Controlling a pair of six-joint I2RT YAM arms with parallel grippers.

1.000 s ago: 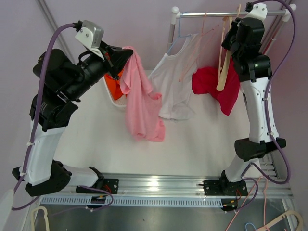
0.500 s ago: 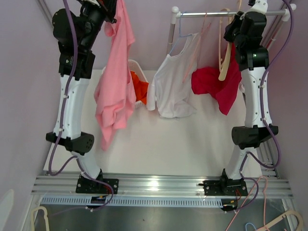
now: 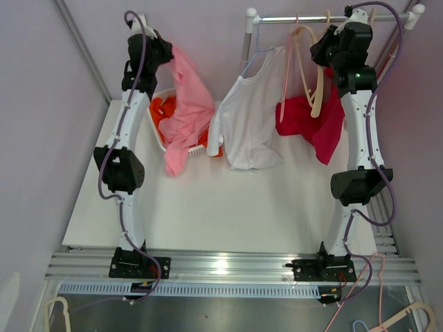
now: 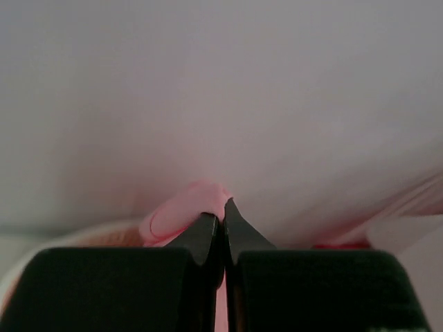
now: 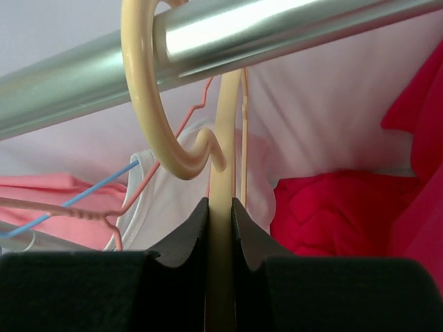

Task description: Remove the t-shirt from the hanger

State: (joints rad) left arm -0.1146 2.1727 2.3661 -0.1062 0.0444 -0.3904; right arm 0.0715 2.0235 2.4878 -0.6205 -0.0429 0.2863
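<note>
Pink t-shirt off its hanger, pinched in tightly closed left gripper, trailing down over white basket at far left of table. Cream hanger hooked on metal rail, stem clamped between right gripper and its 2 fingers. White top and red shirt hanging alongside

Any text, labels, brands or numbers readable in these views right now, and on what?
None can be read in any view.
The pink t-shirt, white top and red garment show no print.
The cream hanger and metal rail carry no visible markings.
</note>
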